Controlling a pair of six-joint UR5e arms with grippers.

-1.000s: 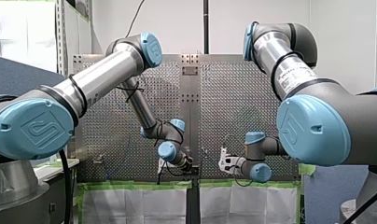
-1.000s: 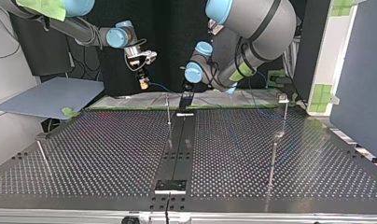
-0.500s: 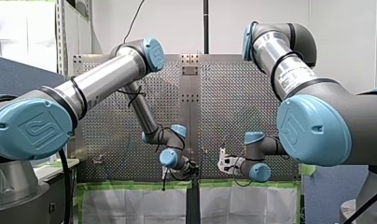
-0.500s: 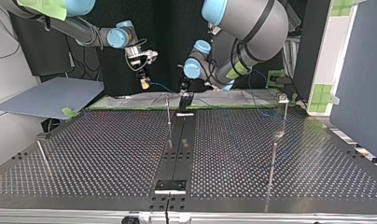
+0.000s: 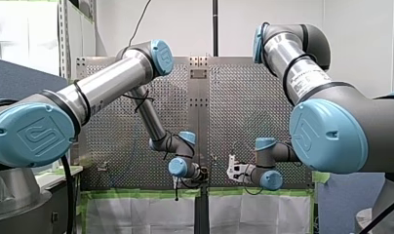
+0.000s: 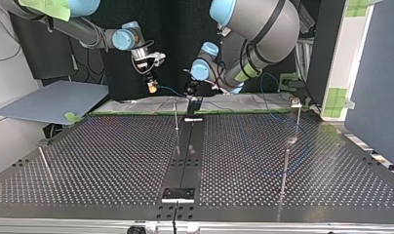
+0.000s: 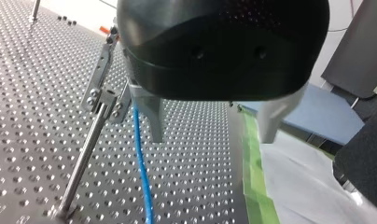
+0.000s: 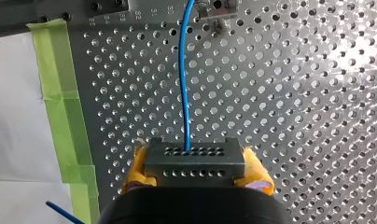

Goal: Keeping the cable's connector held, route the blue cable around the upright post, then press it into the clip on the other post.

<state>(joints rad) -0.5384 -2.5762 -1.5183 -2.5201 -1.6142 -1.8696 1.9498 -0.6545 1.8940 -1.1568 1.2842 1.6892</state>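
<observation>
Holding the grey connector (image 8: pixel 194 164) clamped between the yellow pads (image 8: pixel 136 169) of my right tool (image 8: pixel 194 161), over the perforated desk (image 8: pixel 294 93) and near the green tape (image 8: pixel 60 93) along its edge. Leading the blue cable (image 8: pixel 183 79) straight ahead out of the connector's middle, to pass just beside a metal fitting (image 8: pixel 217 8) bolted to the desk.

In the left wrist view, gripping nothing: metal fingers (image 7: pixel 150 116) of my left tool (image 7: pixel 210 128) spread wide, the gap bare. Running the cable down just beside one finger, outside that gap, close by the clip (image 7: pixel 105 99) atop the thin post (image 7: pixel 84 161). Cannot tell whether seated in the clip or merely alongside it.

Seen from the top view, hanging both tools low at the desk's far edge, near each other yet apart.
</observation>
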